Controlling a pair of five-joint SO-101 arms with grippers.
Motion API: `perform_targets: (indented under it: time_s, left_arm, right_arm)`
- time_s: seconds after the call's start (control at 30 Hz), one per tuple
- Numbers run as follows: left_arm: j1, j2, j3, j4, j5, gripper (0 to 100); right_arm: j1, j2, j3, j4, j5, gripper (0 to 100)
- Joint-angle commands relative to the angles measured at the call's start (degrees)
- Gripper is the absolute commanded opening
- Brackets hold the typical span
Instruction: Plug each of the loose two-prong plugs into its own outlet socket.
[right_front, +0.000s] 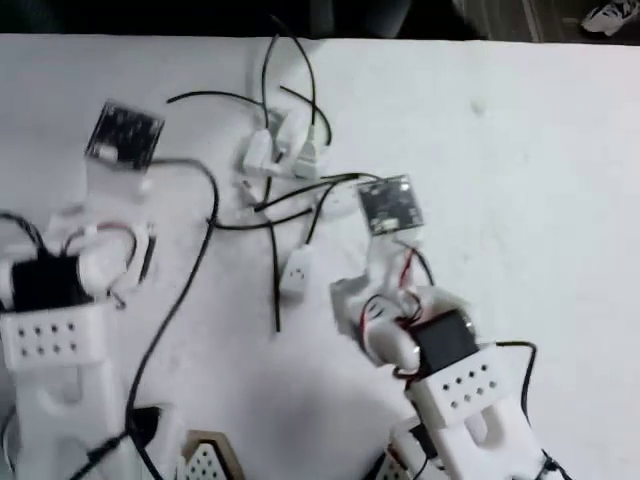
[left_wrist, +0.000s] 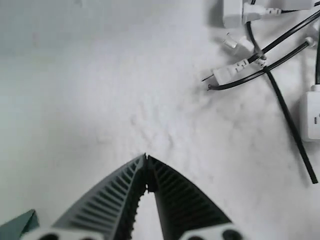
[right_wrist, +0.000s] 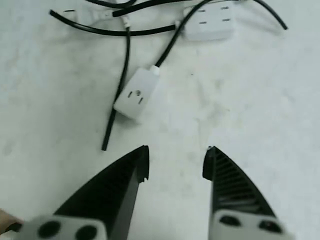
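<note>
Progress looks nil: a loose two-prong plug (left_wrist: 231, 73) lies well apart from the closed, empty left claw (left_wrist: 147, 159), a vacant outlet socket (right_wrist: 134, 97) just ahead of the open right claw (right_wrist: 177, 150).

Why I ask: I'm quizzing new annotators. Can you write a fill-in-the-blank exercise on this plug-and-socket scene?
1. The left gripper has its fingers ____.
2. The right gripper has its fingers ____, with nothing between them.
3. The cord lying beside the outlet socket is ____ in colour.
Missing words: shut; open; black.
</note>
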Motion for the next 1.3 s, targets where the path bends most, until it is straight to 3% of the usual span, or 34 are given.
perform_targets:
  time_s: [0.0, 0.37, 0.83, 1.1, 1.27]
  left_arm:
    - [-3.56, -7.52, 11.78, -6.68, -0.26, 3]
    - [-5.41, -17.45, 30.15, -14.15, -0.18, 3]
    - [-3.65, -26.42, 41.67, -14.15, -0.44, 3]
    - [-3.47, -33.54, 44.57, -13.71, -0.53, 3]
    - [-3.38, -34.86, 45.01, -13.63, -0.44, 3]
  right_arm:
    - [-5.67, 2.33, -1.14, -2.42, -1.41, 18.3]
    - [-11.65, 30.02, -16.79, -5.85, -11.08, 18.3]
    - [-11.21, 54.55, -28.31, -15.25, -9.05, 18.0]
    - [-4.79, 60.0, -34.02, -9.98, -8.79, 18.3]
    - [-5.41, 65.01, -35.96, -9.98, -9.41, 18.3]
